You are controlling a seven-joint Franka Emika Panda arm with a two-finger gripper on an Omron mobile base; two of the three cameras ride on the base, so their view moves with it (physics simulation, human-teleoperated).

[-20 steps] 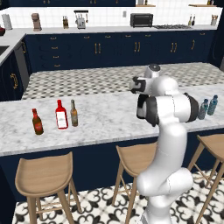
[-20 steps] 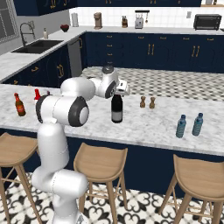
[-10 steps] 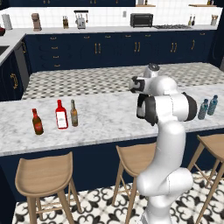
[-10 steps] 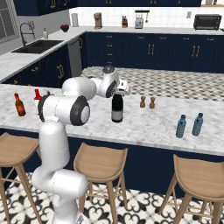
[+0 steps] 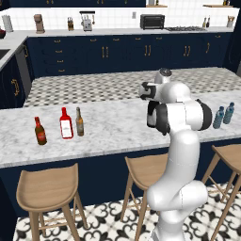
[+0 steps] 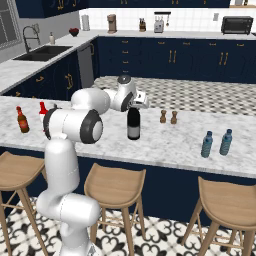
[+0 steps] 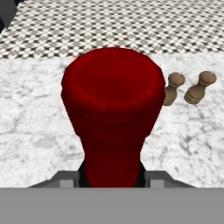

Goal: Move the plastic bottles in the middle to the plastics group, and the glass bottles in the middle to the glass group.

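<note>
The gripper (image 7: 112, 177) is clamped on the neck of the wine bottle (image 6: 133, 123), which stands mid-counter (image 6: 165, 142) near two small brown shakers (image 7: 188, 89). Step in hand—securing it. Next required: lift and carry to the glass group (image 5: 60, 126)—kept upright.

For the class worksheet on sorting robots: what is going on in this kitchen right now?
A white robot arm has its pincer closed on the red-foil neck of the tall wine bottle, which stands upright mid-counter. To its left stand a brown bottle, a flat red bottle and a slim amber bottle. Two blue plastic bottles stand together at the right. Two small wooden shakers sit behind the wine bottle.
</note>
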